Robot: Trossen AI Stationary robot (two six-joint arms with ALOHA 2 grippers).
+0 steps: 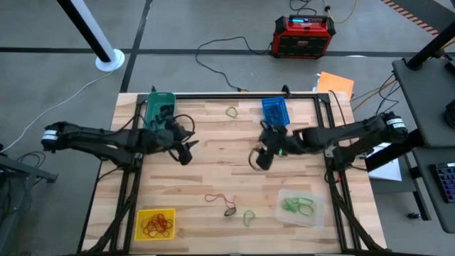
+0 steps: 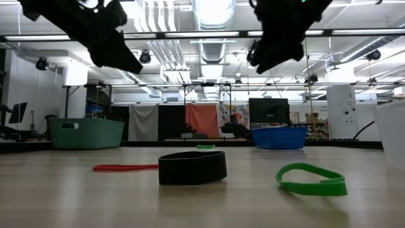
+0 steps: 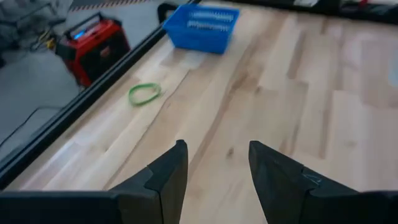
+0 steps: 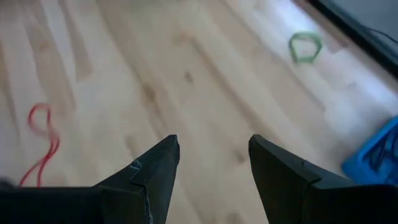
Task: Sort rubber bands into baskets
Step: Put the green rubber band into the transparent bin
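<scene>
Both arms hang above the middle of the table, touching nothing. My left gripper [image 1: 188, 152] [image 3: 214, 146] is open, with bare wood between its fingers. My right gripper [image 1: 258, 161] [image 4: 214, 140] is open too. Loose rubber bands lie flat on the wood: a green one [image 1: 232, 112] [image 3: 144, 93] at the far edge, and a red one [image 1: 219, 198] [image 4: 40, 140], a black one [image 1: 230, 210] [image 2: 192, 167] and a green one [image 1: 249, 217] [image 2: 311, 179] near the front. The baskets stand at the corners: teal [image 1: 160, 107], blue [image 1: 275, 110], yellow [image 1: 155, 222] with red bands, clear [image 1: 301, 206] with green bands.
A red-and-black box [image 1: 303, 35] and cables lie on the floor beyond the far edge. An orange sheet [image 1: 335, 84] sits at the far right corner. A black frame rail [image 1: 234, 95] runs along the table's far edge. Bare wood lies between the two grippers.
</scene>
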